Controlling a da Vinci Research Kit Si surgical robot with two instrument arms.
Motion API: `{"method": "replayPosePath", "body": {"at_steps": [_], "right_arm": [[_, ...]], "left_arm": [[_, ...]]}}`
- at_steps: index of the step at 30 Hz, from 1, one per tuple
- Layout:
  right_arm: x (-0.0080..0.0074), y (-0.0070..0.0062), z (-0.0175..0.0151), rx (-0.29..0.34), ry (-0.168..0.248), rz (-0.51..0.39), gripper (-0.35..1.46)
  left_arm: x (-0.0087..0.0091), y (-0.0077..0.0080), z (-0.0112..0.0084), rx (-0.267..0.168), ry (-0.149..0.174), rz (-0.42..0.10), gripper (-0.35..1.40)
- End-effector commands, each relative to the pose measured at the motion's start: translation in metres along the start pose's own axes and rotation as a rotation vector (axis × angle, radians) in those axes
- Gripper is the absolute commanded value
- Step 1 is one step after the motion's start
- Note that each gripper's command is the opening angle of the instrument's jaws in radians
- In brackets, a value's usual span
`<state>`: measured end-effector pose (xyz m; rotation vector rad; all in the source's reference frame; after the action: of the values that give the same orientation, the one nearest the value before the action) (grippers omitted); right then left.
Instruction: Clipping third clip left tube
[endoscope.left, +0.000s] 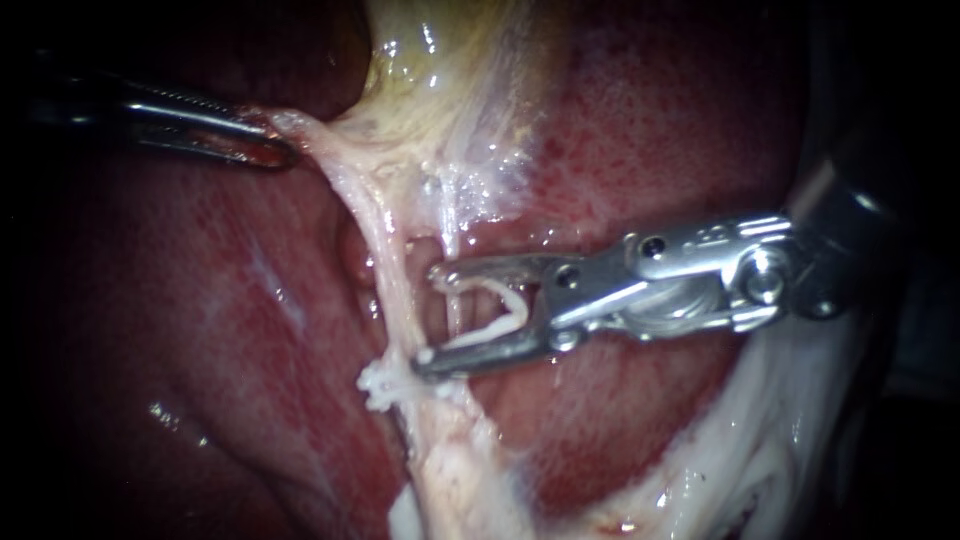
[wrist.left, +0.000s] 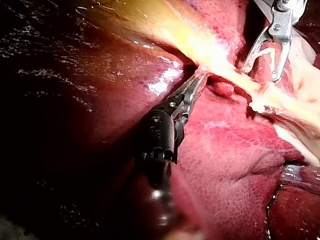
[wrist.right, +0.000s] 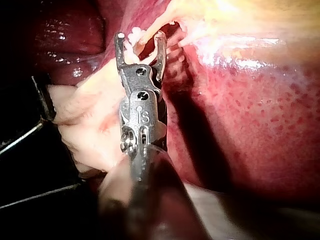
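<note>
Not fired yet: clip (endoscope.left: 495, 320) held open in right instrument (endoscope.left: 432, 318) spread jaws beside tube (endoscope.left: 393, 280), mid-frame; tissue (endoscope.left: 320, 140) pinched by left instrument (endoscope.left: 275, 150) jaws, upper left.

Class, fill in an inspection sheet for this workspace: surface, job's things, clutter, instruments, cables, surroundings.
Surface: liver, red and wet, lying under everything.
Job's things: tube running down from the gallbladder; two white placed clips sit on it.
Clutter: nothing seen.
Instruments: left instrument, jaws shut on pale tissue beside the gallbladder. Right instrument, jaws standing apart around a white loaded clip, tips at the tube just above the placed clips.
Cables: nothing seen.
Surroundings: dark beyond the tissue; nothing seen.
</note>
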<state>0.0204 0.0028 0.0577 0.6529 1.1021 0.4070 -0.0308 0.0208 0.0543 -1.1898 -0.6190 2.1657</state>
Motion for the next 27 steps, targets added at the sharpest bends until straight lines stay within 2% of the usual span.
{"method": "replayPosePath", "body": {"at_steps": [1, 7, 13, 21, 27], "right_arm": [[-0.0003, 0.0003, 0.0003, 0.002, -0.003, 0.012, 0.5], [-0.0022, 0.0018, 0.0007, 0.003, -0.005, 0.067, 0.5], [-0.0031, 0.0025, 0.001, 0.027, -0.004, 0.096, 0.5], [-0.0031, 0.0026, 0.0019, 0.072, 0.008, 0.121, 0.5], [-0.0025, 0.0027, 0.0032, 0.092, 0.033, 0.142, 0.5]], "left_arm": [[0.0, 0.0, 0.0, -0.002, 0.0, 0.0, -0.35], [0.0, 0.0, -0.0001, 0.001, 0.0, 0.0, -0.35], [-0.0001, 0.0, -0.0001, 0.001, 0.0, 0.0, -0.35], [-0.0001, -0.0001, -0.0001, 0.001, 0.0, 0.0, -0.35], [-0.0001, -0.0001, -0.0001, 0.001, 0.0, 0.0, -0.35]]}}
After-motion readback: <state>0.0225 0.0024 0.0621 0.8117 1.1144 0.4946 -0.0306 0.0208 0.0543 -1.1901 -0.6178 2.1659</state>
